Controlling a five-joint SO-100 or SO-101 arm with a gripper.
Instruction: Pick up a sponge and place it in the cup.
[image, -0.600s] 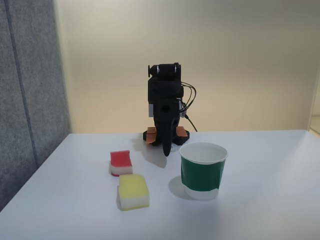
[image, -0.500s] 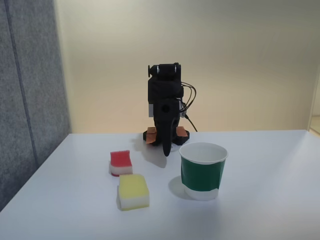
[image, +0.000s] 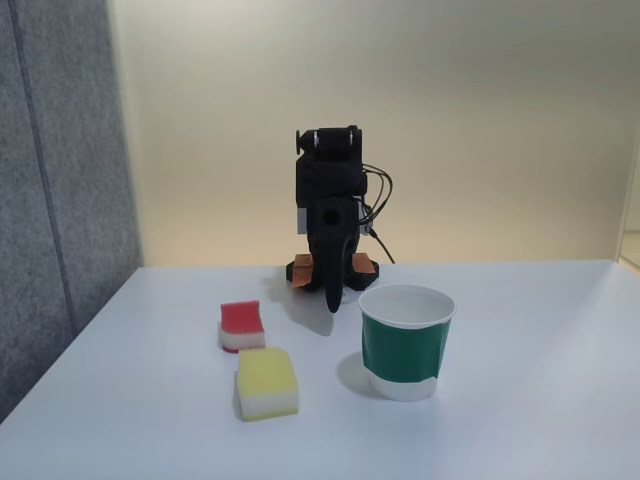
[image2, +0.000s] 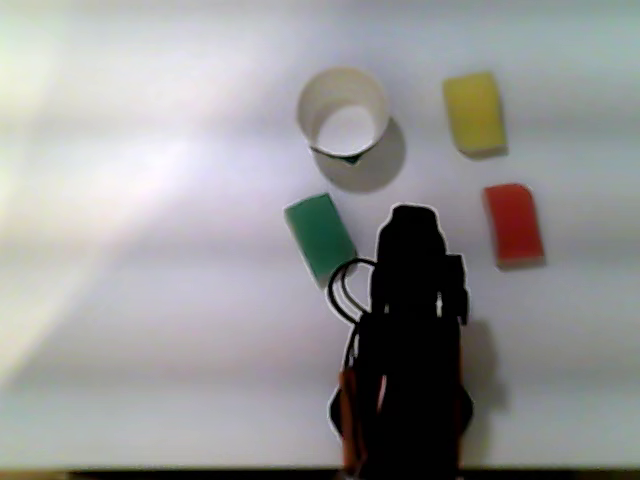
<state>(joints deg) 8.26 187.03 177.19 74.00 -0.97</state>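
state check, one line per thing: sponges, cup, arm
red sponge: lying flat on the table, red side up, untouched.
yellow sponge: lying flat, yellow side up, apart from the red one.
green sponge: lying flat beside the arm, seen in the other view.
cup: upright, open, nothing seen inside.
gripper: folded down near the arm's base, holding nothing; whether the fingers are open or shut cannot be told.
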